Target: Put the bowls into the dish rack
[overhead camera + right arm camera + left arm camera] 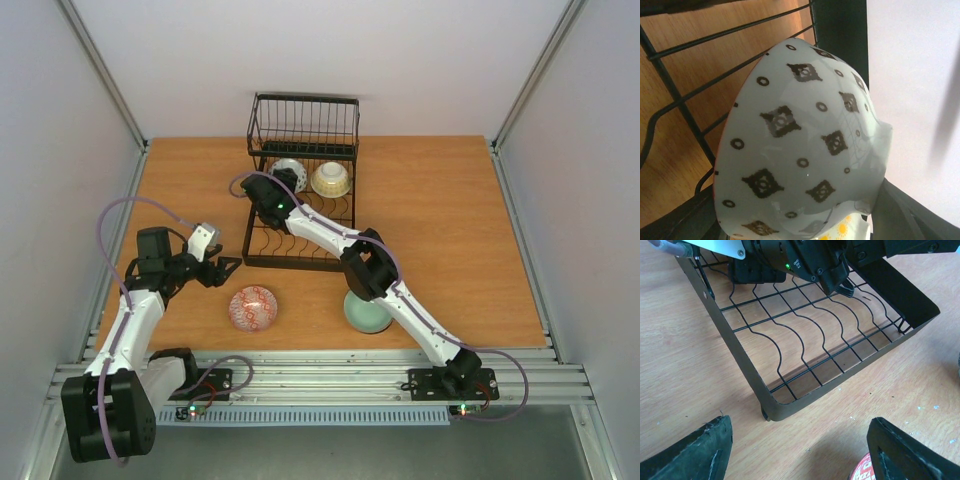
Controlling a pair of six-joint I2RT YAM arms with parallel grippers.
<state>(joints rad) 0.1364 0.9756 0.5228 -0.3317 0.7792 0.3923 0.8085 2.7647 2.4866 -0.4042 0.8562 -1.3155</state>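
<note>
The black wire dish rack (262,258) stands at the middle back. In it lie a white bowl with dark diamond marks (291,169) and a cream-yellow bowl (331,179). My right gripper (277,190) reaches into the rack. In the right wrist view the patterned bowl (800,145) lies tilted on its side between the wide-apart jaws of the right gripper (795,222). A red-and-white bowl (252,308) and a celadon green bowl (365,316), partly under the right arm, sit on the table in front of the rack. My left gripper (226,268) is open and empty, left of the rack.
In the left wrist view the rack's near corner (771,405) lies ahead of the left gripper (800,450), with the red-and-white bowl's edge (862,471) by the right finger. The right arm (800,260) crosses over the rack. White walls enclose the table.
</note>
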